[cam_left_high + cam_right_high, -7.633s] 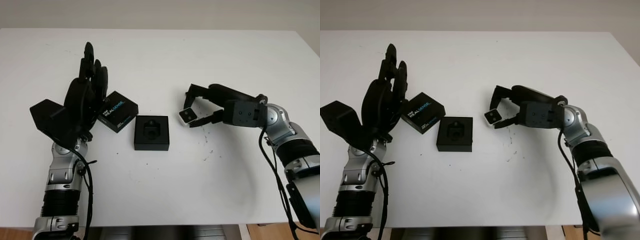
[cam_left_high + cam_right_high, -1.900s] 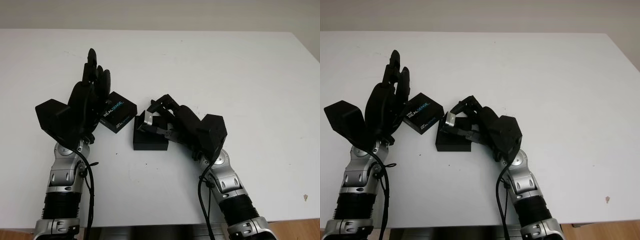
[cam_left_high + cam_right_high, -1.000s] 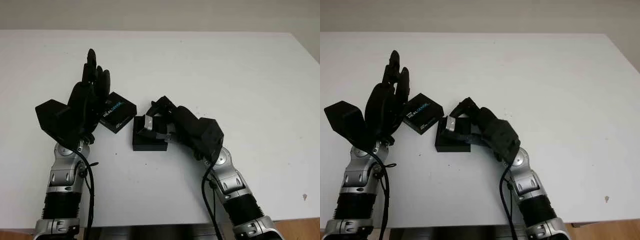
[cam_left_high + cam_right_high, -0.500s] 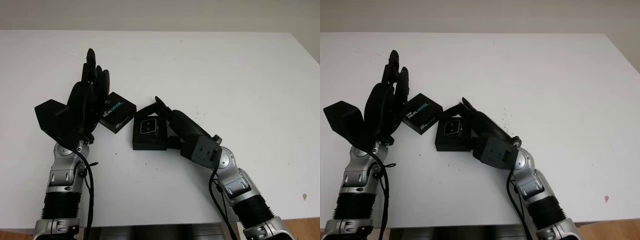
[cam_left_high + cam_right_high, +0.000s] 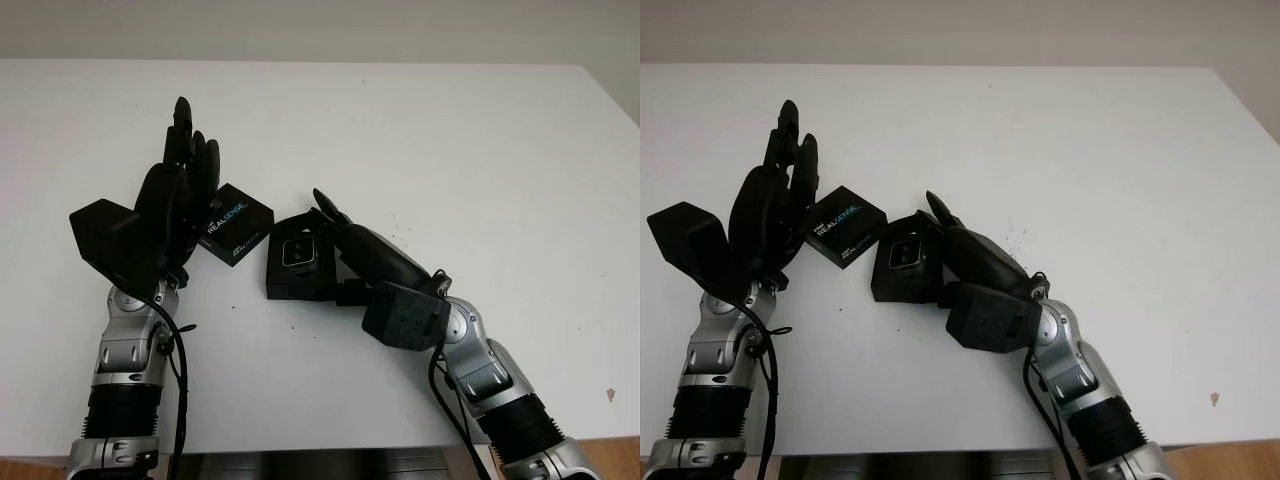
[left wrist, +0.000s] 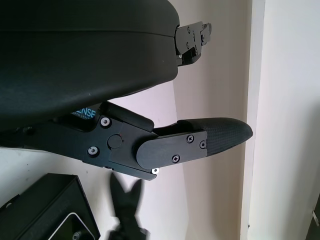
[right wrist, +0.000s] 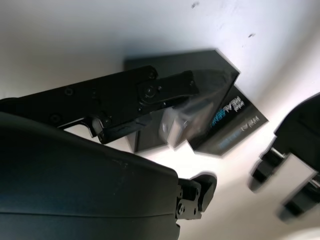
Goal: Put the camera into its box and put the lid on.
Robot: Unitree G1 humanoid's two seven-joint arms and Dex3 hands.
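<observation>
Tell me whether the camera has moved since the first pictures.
Yes. The camera went from the bare table right of the box into the box's recess, which sits beside the lid.

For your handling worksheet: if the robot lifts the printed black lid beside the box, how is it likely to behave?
The lid looks like a flat, thin-walled shell, so probably stiff and light. Lying flat, it shouldn't roll. Its smooth faces might slip in the left hand.

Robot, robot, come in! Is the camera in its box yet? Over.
Camera in box. Right hand open beside box. Left hand open by lid. Lid not on yet, right fingers still over box.
</observation>
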